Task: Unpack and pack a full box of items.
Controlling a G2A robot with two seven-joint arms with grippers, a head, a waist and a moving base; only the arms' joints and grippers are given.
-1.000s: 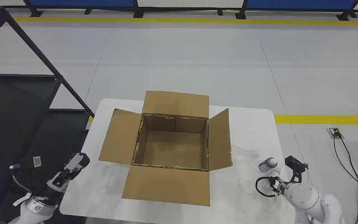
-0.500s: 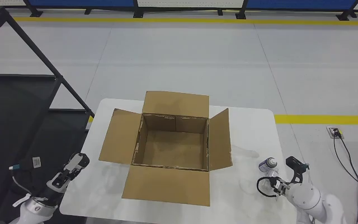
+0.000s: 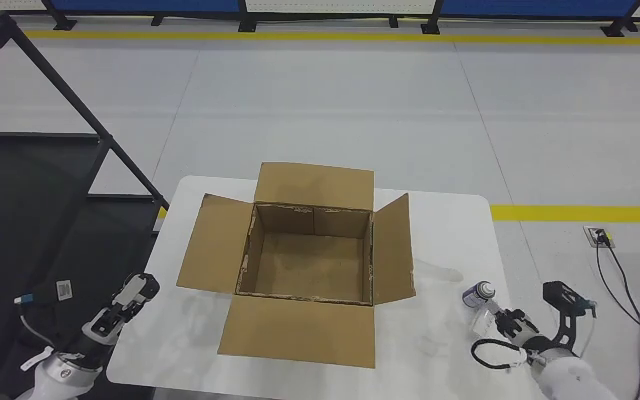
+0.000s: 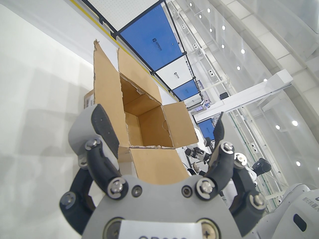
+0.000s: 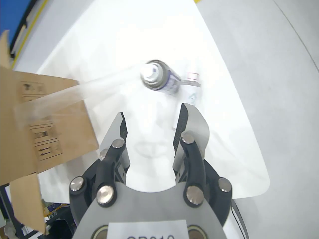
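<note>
Cardboard box [image 3: 310, 265] sits at mid-desk with all four flaps folded outward. Its brown inner floor is in plain sight from the top view. The white desk [image 3: 450, 230] carries everything below.

Spray can [image 3: 481, 293]: grey top and purple-banded label. It stands upright on the desk to the right of the box, well apart from the right flap and towards the robot's edge of the desk. In the right wrist view the can [image 5: 159, 79] is slightly blurred, but its purple label band can be made out.

Clear bottle [image 5: 192, 87]: pale cap with a reddish ring. It is just beside the can, on the side away from the box. Cannot tell whether the two touch.

Right gripper [image 3: 502, 322] is low over the desk, further from the box than the can and nearer the robot. It points at the can and bottle. In its own wrist view the right gripper [image 5: 152, 119] has its fingers [image 5: 183, 118] spread apart, nothing between them. One finger tip is near the clear bottle, with no contact visible. A box flap [image 5: 49, 115] is off to one side.

Left gripper [image 3: 135, 295] is off the left side of the box, at the desk's left edge and apart from the left flap. In its wrist view the left gripper [image 4: 159, 121] has its fingers [image 4: 101, 118] spread wide and unloaded. It faces the box [image 4: 149, 125], looking in past the open flaps.
</note>
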